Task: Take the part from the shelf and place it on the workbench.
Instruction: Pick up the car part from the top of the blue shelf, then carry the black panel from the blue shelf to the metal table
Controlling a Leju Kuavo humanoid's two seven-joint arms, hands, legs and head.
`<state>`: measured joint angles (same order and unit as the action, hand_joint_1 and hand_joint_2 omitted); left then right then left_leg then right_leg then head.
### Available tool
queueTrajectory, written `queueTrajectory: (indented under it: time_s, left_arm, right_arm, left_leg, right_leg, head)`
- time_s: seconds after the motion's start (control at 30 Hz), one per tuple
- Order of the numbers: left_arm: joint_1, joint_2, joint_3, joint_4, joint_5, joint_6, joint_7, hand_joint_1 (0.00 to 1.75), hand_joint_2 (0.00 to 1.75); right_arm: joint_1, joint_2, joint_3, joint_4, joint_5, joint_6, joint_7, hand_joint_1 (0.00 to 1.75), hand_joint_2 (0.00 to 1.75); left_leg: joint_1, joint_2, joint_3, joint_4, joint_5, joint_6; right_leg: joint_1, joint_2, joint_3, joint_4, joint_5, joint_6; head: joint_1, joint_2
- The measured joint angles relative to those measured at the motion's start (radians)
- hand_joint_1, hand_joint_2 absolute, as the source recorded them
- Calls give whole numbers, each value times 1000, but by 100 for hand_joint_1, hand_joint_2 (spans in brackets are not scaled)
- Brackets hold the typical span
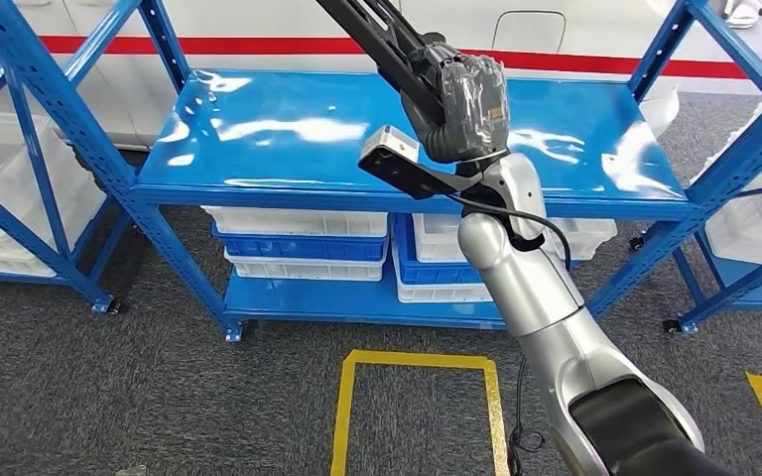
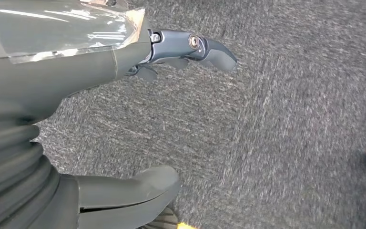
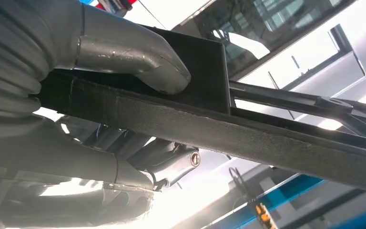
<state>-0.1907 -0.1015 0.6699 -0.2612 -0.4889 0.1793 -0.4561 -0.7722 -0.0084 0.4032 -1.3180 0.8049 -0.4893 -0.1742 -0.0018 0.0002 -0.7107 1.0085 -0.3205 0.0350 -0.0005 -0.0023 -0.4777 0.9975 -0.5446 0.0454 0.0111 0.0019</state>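
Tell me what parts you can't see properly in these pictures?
- The black part: the head view's top edge cuts off its far end.
- The right hand: in the head view, its shiny wrap hides the fingers.
- The white bins: the blue shelf above hides what is inside.
- The left hand: the wrist view shows it over grey carpet, holding nothing.

One part [image 1: 377,30] — many bins [image 1: 298,222].

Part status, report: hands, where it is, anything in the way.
Right hand grips the long black part, raised above the blue shelf top. Left hand holds nothing, over grey carpet. Nothing seen touching the part besides the hand.
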Motion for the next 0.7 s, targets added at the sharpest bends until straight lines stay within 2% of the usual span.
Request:
queueTrajectory:
  time_s: [0.03,0.07,0.1,0.13,0.17,0.2,0.23,0.27,0.3,0.33,0.37,0.4,0.43,0.47,0.5,0.57,0.6,0.63,0.67,0.7]
  left_arm:
    - [0,0,0,0,-4,0,2,0,175]
    - [-1,0,0,0,-7,0,5,0,175]
    - [-1,1,-1,0,-8,0,7,0,175]
    - [-1,1,-1,0,-10,0,8,0,175]
    - [-1,1,-1,0,-10,0,9,0,175]
    - [-1,1,-1,0,-11,0,9,0,175]
    - [-1,1,-1,0,-11,0,10,0,175]
    - [-2,1,-1,0,-12,0,10,0,175]
    - [-2,2,-1,0,-12,0,10,0,175]
    - [-2,2,-1,0,-12,0,10,0,175]
    - [-2,2,-1,0,-12,0,10,0,175]
    - [-4,1,-1,0,-12,0,10,0,175]
    - [-6,1,-1,0,-12,0,10,0,175]
    - [-8,0,-1,-1,-12,0,10,0,175]
    - [-10,0,-2,-1,-12,0,10,0,175]
    - [-11,0,-2,-1,-13,0,9,0,175]
    - [-11,0,-2,-1,-14,0,8,0,175]
    - [-11,0,-1,-1,-14,-1,7,0,175]
    - [-12,0,-1,-1,-13,-1,6,0,175]
    - [-12,0,-1,-1,-13,-1,4,0,175]
  right_arm:
    - [4,-2,-1,0,0,-1,-1,175,175]
    - [8,-5,-3,0,0,-1,-2,175,175]
    - [12,-8,-4,0,0,-2,-2,175,175]
    - [16,-10,-5,0,0,-2,-2,175,175]
    - [19,-11,-5,0,1,-3,-2,175,175]
    - [23,-13,-5,0,1,-3,-2,175,175]
    - [27,-14,-5,0,1,-3,-2,175,175]
    - [32,-15,-5,0,2,-3,-2,175,175]
    - [36,-17,-5,0,2,-3,-2,175,175]
    - [40,-18,-5,0,2,-3,-2,175,175]
    - [41,-19,-5,0,2,-3,-2,175,175]
    - [41,-20,-6,-1,2,-3,-2,175,175]
    - [41,-21,-7,-3,2,-3,-2,175,175]
    - [40,-21,-8,-4,2,-3,-2,175,175]
    - [40,-22,-10,-6,2,-3,-3,175,175]
    - [43,-26,-13,-7,2,-3,-4,175,175]
    - [46,-29,-15,-7,0,-3,-4,175,175]
    - [48,-33,-17,-7,-3,-3,-4,175,175]
    - [50,-38,-20,-6,-8,-2,-5,175,175]
    - [50,-41,-22,-6,-13,-2,-6,175,175]
  left_leg:
    - [0,0,0,-5,12,-7]
    - [3,-1,-3,-8,14,-13]
    - [5,-2,-11,2,-3,-19]
    - [7,-3,-22,29,-42,-24]
    - [11,-4,-37,77,-96,-30]
    - [14,-4,-52,145,-153,-36]
    - [18,-4,-64,215,-192,-44]
    - [23,-3,-68,271,-208,-50]
    - [28,-3,-59,300,-202,-56]
    - [34,-3,-32,291,-180,-62]
    - [40,-3,15,246,-159,-67]
    - [45,-3,73,178,-156,-74]
    - [46,-6,123,112,-165,-75]
    - [44,-8,156,62,-179,-72]
    - [39,-11,168,36,-191,-64]
    - [29,-8,156,27,-177,-37]
    - [25,-6,148,24,-164,-21]
    - [23,-4,137,20,-150,-7]
    - [23,-2,123,17,-136,4]
    - [20,-1,107,17,-123,10]
  right_leg:
    - [0,0,-5,-7,5,-6]
    - [-7,-1,-12,-8,16,-13]
    - [-13,-2,-19,-10,29,-25]
    - [-21,-4,-28,-12,44,-35]
    - [-26,-5,-40,-13,60,-42]
    - [-25,-4,-56,-13,75,-46]
    - [-25,-4,-72,-12,89,-45]
    - [-26,-5,-88,-11,101,-42]
    - [-27,-5,-104,-9,112,-37]
    - [-30,-5,-119,-6,122,-32]
    - [-33,-5,-134,-1,131,-24]
    - [-34,-5,-149,8,138,-17]
    - [-34,-5,-161,16,143,-9]
    - [-32,-6,-169,22,150,0]
    - [-30,-6,-175,23,158,9]
    - [-29,-7,-181,18,174,28]
    - [-30,-6,-190,25,165,31]
    - [-31,-6,-204,48,139,28]
    - [-31,-5,-222,92,97,19]
    - [-30,-4,-243,154,48,10]
  head:
    - [-1,0]
    - [-1,0]
    - [-2,0]
    - [-2,0]
    - [-3,0]
    - [-3,0]
    - [-4,0]
    - [-4,0]
    - [-4,0]
    - [-4,0]
    - [-4,0]
    - [-4,0]
    - [-4,0]
    - [-2,0]
    - [-1,0]
    - [1,0]
    - [1,0]
    - [2,0]
    - [3,0]
    - [4,0]
